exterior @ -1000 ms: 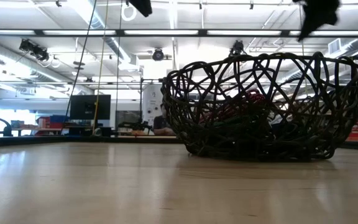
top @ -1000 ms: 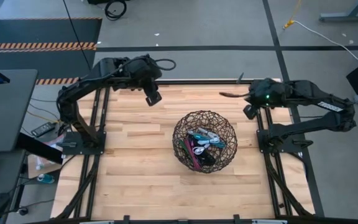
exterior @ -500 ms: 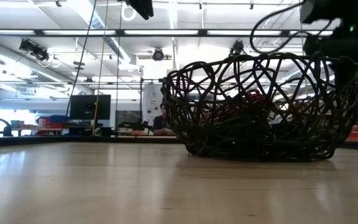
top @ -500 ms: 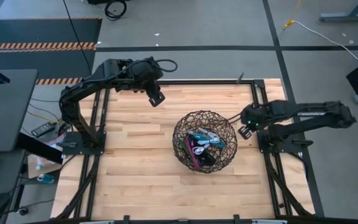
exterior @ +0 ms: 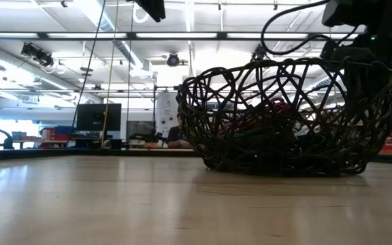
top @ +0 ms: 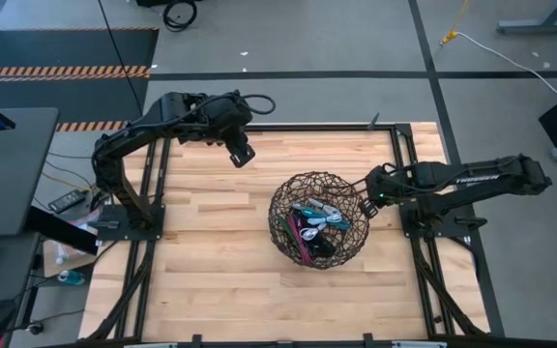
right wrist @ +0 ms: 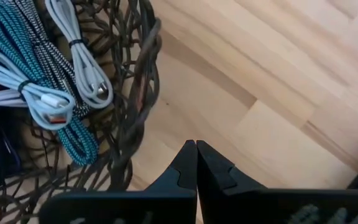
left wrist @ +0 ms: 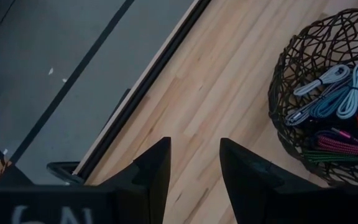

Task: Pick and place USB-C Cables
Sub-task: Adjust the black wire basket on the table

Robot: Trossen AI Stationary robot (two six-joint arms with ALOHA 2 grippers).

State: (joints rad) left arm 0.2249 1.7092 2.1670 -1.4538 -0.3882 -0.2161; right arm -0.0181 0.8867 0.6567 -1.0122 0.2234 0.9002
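The right end effector has come to the basket rim, pressed together, empty; cables lie beside it, with a push on the basket probably next.

Grey floor, striped hazard tape, ceiling striplights.

Low view: cables mostly hidden behind basket mesh.
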